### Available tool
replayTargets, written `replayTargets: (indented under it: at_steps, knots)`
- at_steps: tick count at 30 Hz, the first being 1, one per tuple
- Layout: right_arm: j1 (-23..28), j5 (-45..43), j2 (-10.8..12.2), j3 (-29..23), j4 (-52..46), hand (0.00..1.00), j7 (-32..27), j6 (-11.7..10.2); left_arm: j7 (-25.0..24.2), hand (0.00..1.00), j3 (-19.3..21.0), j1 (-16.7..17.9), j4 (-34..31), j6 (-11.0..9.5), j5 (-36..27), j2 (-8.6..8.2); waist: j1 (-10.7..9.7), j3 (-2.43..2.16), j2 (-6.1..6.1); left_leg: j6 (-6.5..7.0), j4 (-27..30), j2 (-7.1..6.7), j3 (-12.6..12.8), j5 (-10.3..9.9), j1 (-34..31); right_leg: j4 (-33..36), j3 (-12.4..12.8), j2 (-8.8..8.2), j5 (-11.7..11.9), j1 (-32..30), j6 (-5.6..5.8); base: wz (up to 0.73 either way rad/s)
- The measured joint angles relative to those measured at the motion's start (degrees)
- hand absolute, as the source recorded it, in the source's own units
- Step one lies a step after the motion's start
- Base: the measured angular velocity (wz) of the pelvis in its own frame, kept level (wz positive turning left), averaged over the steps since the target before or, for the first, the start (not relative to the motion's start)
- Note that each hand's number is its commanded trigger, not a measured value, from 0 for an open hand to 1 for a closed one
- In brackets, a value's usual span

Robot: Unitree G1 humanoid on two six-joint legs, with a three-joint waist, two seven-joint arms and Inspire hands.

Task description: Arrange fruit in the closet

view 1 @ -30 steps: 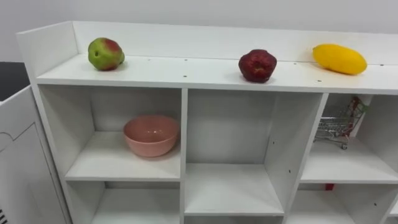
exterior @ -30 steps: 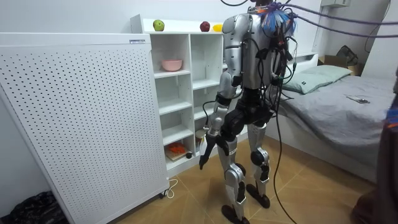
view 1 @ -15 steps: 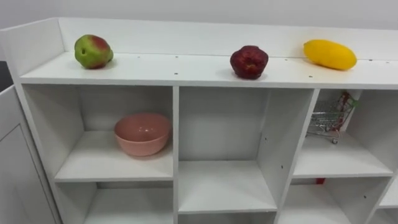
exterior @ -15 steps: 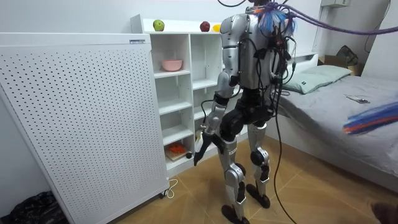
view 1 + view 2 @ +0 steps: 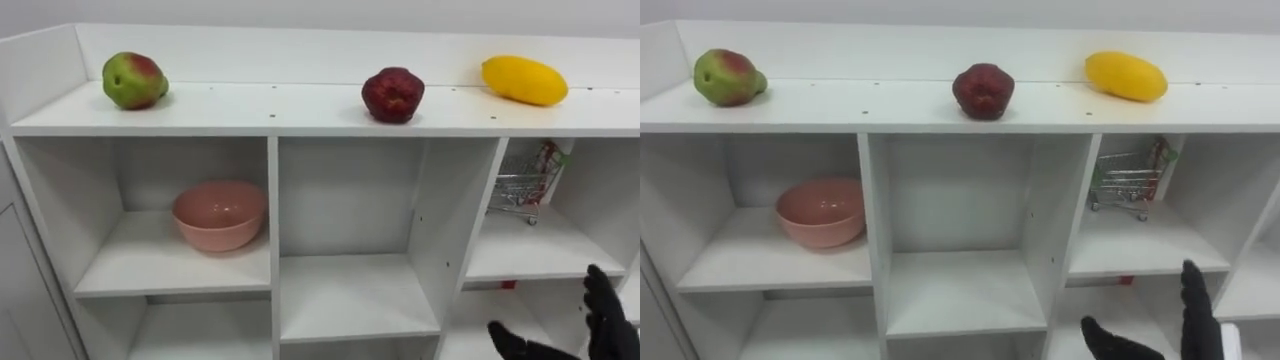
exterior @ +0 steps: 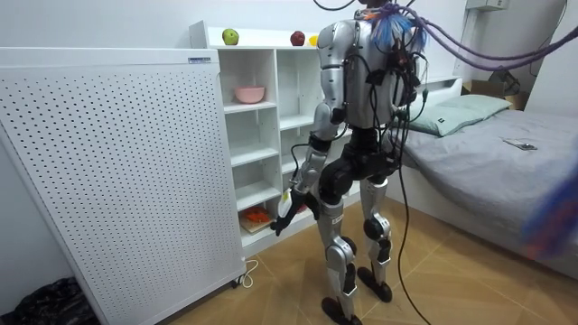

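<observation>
Three fruits lie apart on top of the white closet (image 5: 270, 112): a green-red apple (image 5: 133, 80) at the left, a dark red fruit (image 5: 391, 95) in the middle, a yellow mango (image 5: 524, 80) at the right. My right hand (image 5: 605, 322) comes up at the lower right, in front of the right-hand compartments. It is open, with fingers straight and the thumb spread left, and holds nothing. It is well below the fruit. In the room view I stand facing the closet with that hand (image 6: 284, 209) hidden behind my body.
A pink bowl (image 5: 218, 214) sits in the upper left compartment and a small wire shopping cart (image 5: 520, 190) in the upper right one. The middle compartment is bare. A white pegboard panel (image 6: 108, 171) stands left of the closet and a bed (image 6: 488, 153) to my right.
The eye view has shifted rightward, so the closet sits further left. My right hand has risen into the lower right corner; in the room view my left arm has moved only a little.
</observation>
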Motion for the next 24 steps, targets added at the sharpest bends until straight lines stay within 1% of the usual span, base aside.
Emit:
replayTargets:
  at_steps: [2,5,7,9,11,13,14,16,19,22,24]
  knots:
    - [-0.3,0.0,0.0,0.0,-2.9,0.00,-0.3,0.0,-0.1,0.00,-0.4,0.0,0.0,-0.1,0.0,-0.04,0.1,0.02,-0.01,0.00,0.0,0.00,-0.1,0.0,-0.1,0.0,0.0,-0.01,0.0,-0.1,-0.03,0.00]
    - [-2.4,0.1,-0.2,0.1,-4.5,0.00,-0.6,-1.3,-0.3,0.00,-1.0,0.0,0.1,-0.1,0.0,0.22,0.0,0.11,-0.13,-0.03,0.2,0.00,-0.1,0.0,-0.2,0.1,0.0,-0.06,0.1,0.1,-0.12,0.00]
    - [-4.1,0.5,-0.5,0.3,-5.0,0.00,-1.1,-1.9,-0.3,0.00,-1.1,-0.3,0.2,-0.1,-0.4,0.29,0.1,0.37,-0.33,-0.02,0.7,0.00,-0.2,0.0,-0.4,0.1,-0.1,-0.08,0.2,0.2,-0.25,0.00]
    - [-4.8,0.4,-0.5,0.4,-6.4,0.00,-1.7,-2.3,-0.4,0.00,-1.7,-0.3,0.1,-0.3,-0.4,0.56,0.1,0.53,-0.50,-0.03,0.8,0.00,-0.5,0.0,-0.6,0.2,-0.3,-0.08,0.2,0.0,-0.29,0.04]
    - [-5.8,0.4,-0.9,0.4,-7.9,0.00,-2.6,-2.4,-0.6,0.00,-2.2,-0.2,0.1,-0.7,-0.4,0.75,0.3,0.58,-0.60,-0.03,0.9,0.00,-0.9,0.0,-0.9,0.2,-0.3,-0.01,0.2,-0.2,-0.35,0.00]
    - [-8.6,0.4,-2.8,0.4,-9.0,0.00,-3.8,-2.7,-1.1,0.00,-2.1,-0.4,0.1,-0.8,0.1,0.81,0.7,0.59,-0.65,-0.04,0.9,-0.01,-1.1,0.0,-1.2,0.2,-0.4,0.05,0.2,-0.4,-0.40,0.00]
    - [-9.3,0.4,-3.4,0.4,-9.0,0.00,-4.1,-2.8,-1.5,0.00,-2.2,-0.5,0.1,-0.8,0.3,0.88,0.9,0.58,-0.67,-0.04,0.9,0.00,-1.1,0.0,-1.2,0.1,-0.4,0.07,0.2,-0.3,-0.40,0.00]
    - [-12.6,0.4,-5.4,0.3,-9.1,0.00,-5.1,-2.8,-1.8,0.00,-2.0,-0.8,0.1,-0.8,1.1,1.03,1.7,0.63,-0.95,-0.09,0.7,0.02,-1.1,0.1,-1.2,0.1,-0.4,0.11,0.2,-0.5,-0.40,0.00]
    - [-16.1,0.4,-6.5,0.3,-9.1,0.00,-5.2,-2.8,-1.9,0.00,-2.0,-1.1,0.0,-0.8,1.1,1.39,2.1,0.39,-1.65,-0.11,0.7,0.03,-1.6,0.1,-1.1,0.1,-0.7,0.12,0.2,-0.5,-0.40,0.04]
    - [-18.6,0.5,-6.6,0.4,-9.1,0.00,-5.2,-2.8,-2.8,0.00,-2.1,-1.4,0.0,-0.7,1.2,1.83,3.1,0.32,-2.25,-0.11,0.7,0.03,-2.1,0.1,-0.9,-0.1,-1.5,0.06,0.2,-0.2,-0.40,0.06]
    - [-19.7,0.4,-6.6,0.6,-9.1,0.00,-5.1,-2.8,-3.0,0.00,-2.1,-1.5,-0.5,-0.7,1.7,1.91,3.2,0.25,-2.45,-0.11,0.7,0.02,-2.6,0.1,-0.9,-0.1,-2.1,0.01,0.2,0.0,-0.40,0.10]
